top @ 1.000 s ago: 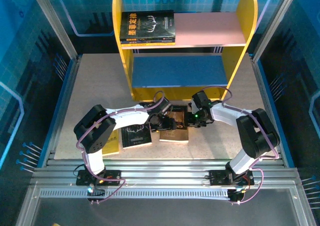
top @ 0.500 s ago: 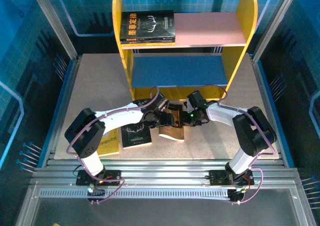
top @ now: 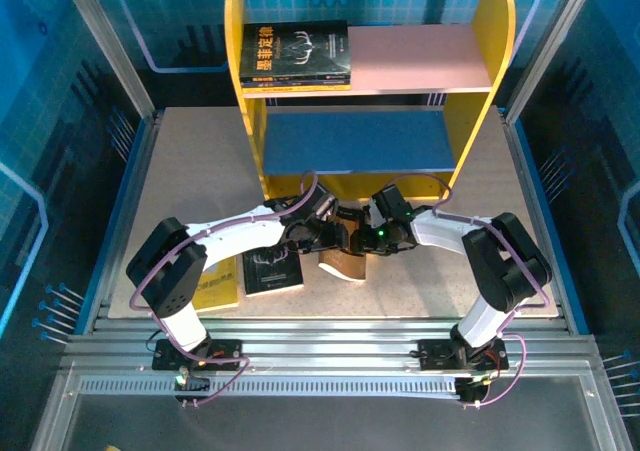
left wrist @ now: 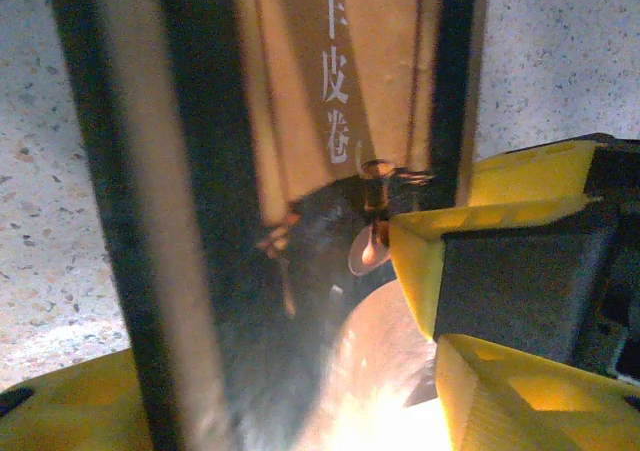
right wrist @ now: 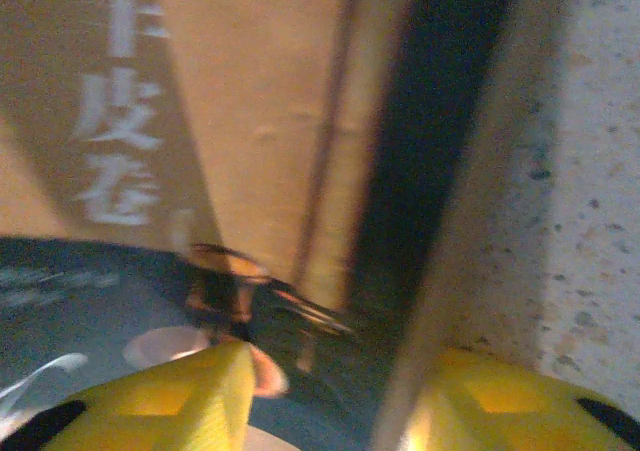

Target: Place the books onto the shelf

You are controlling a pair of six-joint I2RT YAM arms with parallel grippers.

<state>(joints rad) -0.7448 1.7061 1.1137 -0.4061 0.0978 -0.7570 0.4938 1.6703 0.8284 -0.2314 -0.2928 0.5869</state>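
I count three books down on the table (top: pixel 190 171): a yellow book (top: pixel 218 289) at the near left, a black antler book (top: pixel 272 269) to its right, and the brown-black book (top: pixel 343 263) in the middle, on the near side of the shelf (top: pixel 490 31). One stack (top: pixel 295 51) sits at the left end of the pink upper board (top: pixel 420 56); how many books are in it I cannot tell. My left gripper (top: pixel 328 239) (left wrist: pixel 270 361) and right gripper (top: pixel 368 237) (right wrist: pixel 330 401) are each partly open at a side edge of the brown-black book. Its long axis runs near to far.
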